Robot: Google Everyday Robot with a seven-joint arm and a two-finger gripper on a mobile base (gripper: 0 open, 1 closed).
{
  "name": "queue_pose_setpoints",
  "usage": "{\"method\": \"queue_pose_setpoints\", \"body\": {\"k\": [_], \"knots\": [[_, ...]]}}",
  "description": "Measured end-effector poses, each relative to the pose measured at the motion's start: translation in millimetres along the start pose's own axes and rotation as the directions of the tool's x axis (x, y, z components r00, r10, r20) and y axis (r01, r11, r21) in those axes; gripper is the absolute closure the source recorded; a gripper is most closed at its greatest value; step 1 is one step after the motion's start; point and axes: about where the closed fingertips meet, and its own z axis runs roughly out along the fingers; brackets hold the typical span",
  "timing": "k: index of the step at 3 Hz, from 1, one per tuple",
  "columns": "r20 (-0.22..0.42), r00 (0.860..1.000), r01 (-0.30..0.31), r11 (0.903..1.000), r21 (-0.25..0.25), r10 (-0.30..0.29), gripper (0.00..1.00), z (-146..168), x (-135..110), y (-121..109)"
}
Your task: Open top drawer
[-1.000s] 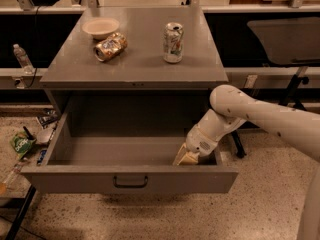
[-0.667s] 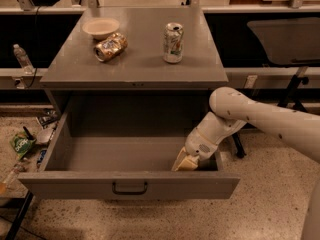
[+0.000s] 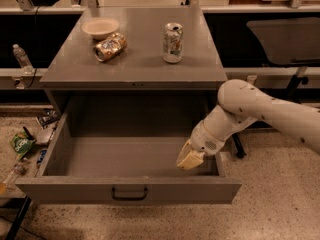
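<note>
Nearest the camera, the top drawer stands pulled well out from under the cabinet top. It is a wide grey metal box with a tall plain front and a small dark bar handle mid-front, and its deep grey inside is bare. The gripper hangs inside the drawer's front right corner, just behind the front panel; it is closed. On the floor to the left lies a green packet, its white lettering unreadable. Farther back, on the top, an upright can, a tipped can and a bowl sit; their labels cannot be read.
</note>
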Motion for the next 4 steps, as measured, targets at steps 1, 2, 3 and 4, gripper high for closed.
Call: {"method": "queue_pose_setpoints", "body": {"k": [1,2,3,4], "knots": [[0.002,0.999,0.051,0.972,0.229,-0.053,1.0,-42.6,-8.9,-13.3],[0.078,0.99,0.074,0.8986,0.433,-0.119,1.0,-99.2,-28.1,-25.1],[0.216,0.955,0.05,0.8281,0.558,-0.204,1.0,-146.0,-44.3,-31.4],[0.381,0.873,-0.003,0.7768,0.63,-0.305,1.0,-198.2,-46.8,-23.1]]}}
